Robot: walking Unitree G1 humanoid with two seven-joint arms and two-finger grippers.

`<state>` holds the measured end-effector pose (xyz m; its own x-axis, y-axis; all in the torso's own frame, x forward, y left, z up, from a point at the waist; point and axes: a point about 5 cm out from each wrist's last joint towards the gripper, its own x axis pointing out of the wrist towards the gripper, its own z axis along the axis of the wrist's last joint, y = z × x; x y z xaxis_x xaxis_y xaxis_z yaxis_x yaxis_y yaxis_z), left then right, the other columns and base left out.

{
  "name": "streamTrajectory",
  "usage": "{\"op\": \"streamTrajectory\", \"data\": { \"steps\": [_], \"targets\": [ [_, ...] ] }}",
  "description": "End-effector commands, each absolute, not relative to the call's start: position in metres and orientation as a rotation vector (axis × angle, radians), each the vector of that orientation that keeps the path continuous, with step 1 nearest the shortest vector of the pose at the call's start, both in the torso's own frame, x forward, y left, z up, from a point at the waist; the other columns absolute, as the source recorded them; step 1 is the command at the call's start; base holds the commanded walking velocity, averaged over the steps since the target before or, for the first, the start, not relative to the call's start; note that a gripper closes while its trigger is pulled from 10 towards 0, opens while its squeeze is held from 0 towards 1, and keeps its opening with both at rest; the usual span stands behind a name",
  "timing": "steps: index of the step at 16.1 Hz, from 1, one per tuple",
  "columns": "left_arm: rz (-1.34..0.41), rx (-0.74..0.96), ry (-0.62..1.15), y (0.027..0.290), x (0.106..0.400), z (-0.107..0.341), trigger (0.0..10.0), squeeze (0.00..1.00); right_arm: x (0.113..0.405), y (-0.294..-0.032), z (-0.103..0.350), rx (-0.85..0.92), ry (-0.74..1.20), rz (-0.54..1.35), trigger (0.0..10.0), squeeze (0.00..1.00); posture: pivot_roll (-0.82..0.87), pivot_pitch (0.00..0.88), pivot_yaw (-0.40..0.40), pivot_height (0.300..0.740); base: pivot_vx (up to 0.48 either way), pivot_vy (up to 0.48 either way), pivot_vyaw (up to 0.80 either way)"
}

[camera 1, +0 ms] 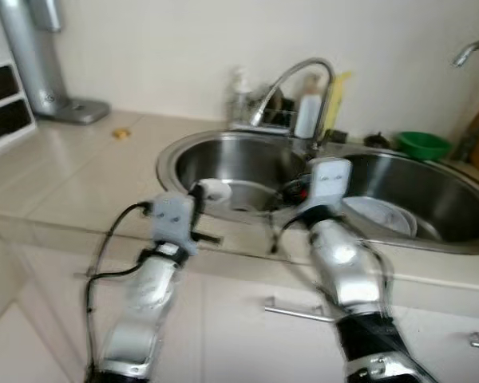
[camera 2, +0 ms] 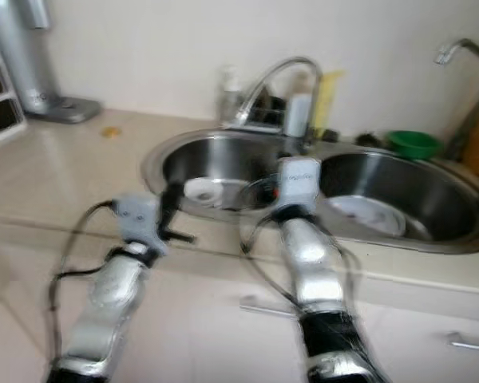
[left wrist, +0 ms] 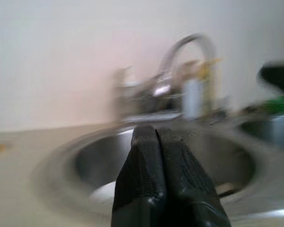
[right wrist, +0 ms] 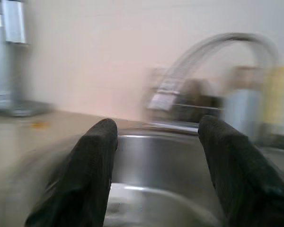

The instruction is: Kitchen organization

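A double steel sink [camera 1: 169, 155] is set into the beige counter ahead, and all views are blurred. A small white dish [camera 1: 217, 190] lies in the left basin and a white plate [camera 1: 379, 214] in the right basin. My left gripper [left wrist: 156, 135] is shut with nothing in it and hovers at the front rim of the left basin [camera 1: 198, 191]. My right gripper [right wrist: 156, 127] is open and empty; it hangs over the divider between the basins [camera 1: 297, 191], facing the curved faucet [camera 1: 299, 76].
Behind the sink stand a white bottle [camera 1: 307, 116], a yellow item [camera 1: 336, 100] and a green bowl [camera 1: 421, 144]. A silver appliance [camera 1: 36, 60] stands at the back left, with a small orange bit [camera 1: 121, 133] on the counter. Drawer handles [camera 1: 299, 311] are below.
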<state>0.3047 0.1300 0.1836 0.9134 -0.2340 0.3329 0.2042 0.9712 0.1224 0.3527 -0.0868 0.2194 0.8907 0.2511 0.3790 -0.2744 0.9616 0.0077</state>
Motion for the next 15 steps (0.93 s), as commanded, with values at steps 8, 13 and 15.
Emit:
{"op": "streamTrajectory", "data": {
  "steps": [8, 13, 15],
  "targets": [
    [-0.265, 0.069, -0.370, 0.1185, 0.3040, 0.1881, 10.0, 0.00, 0.3520, -0.0988, 0.2245, 0.054, -0.405, 0.237, 10.0, 0.00, 0.06, 0.000, -0.050, 0.740, 0.000, 0.472, 0.00],
    [-0.266, 0.070, -0.372, 0.1180, 0.3039, 0.1881, 10.0, 0.00, 0.3506, -0.0975, 0.2241, 0.065, -0.406, 0.240, 10.0, 0.00, 0.06, 0.000, -0.049, 0.740, 0.000, 0.472, -0.32],
    [-0.262, 0.070, -0.380, 0.1183, 0.3038, 0.1883, 10.0, 0.00, 0.3492, -0.0982, 0.2235, 0.073, -0.411, 0.234, 10.0, 0.00, 0.06, 0.000, -0.048, 0.740, 0.000, 0.236, -0.80]
  ]
}}
